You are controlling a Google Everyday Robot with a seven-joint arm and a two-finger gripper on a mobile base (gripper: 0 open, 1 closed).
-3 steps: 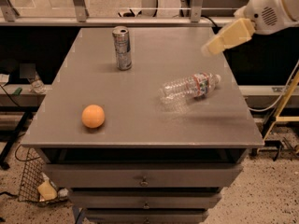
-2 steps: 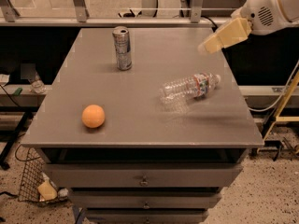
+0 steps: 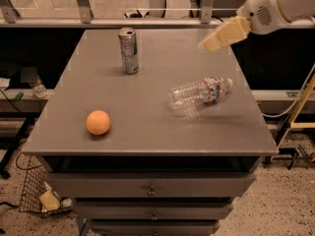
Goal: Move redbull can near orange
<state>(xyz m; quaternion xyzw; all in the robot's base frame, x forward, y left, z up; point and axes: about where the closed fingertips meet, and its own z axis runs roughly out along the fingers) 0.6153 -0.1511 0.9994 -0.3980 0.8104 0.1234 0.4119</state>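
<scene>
The redbull can [image 3: 128, 50] stands upright at the back left of the grey table [image 3: 147, 132]. The orange [image 3: 98, 122] rests near the front left, well apart from the can. My gripper [image 3: 209, 44] reaches in from the upper right on a white arm, hovering above the back right of the table, far to the right of the can and holding nothing that I can see.
A clear plastic water bottle [image 3: 199, 92] lies on its side right of the table's middle. Drawers [image 3: 150, 188] sit below the tabletop. A wire basket [image 3: 37, 195] is on the floor at the left. A rail [image 3: 147, 21] runs behind the table.
My gripper has moved a little to the left, toward the can's side of the table. The can, orange and bottle have not moved.
</scene>
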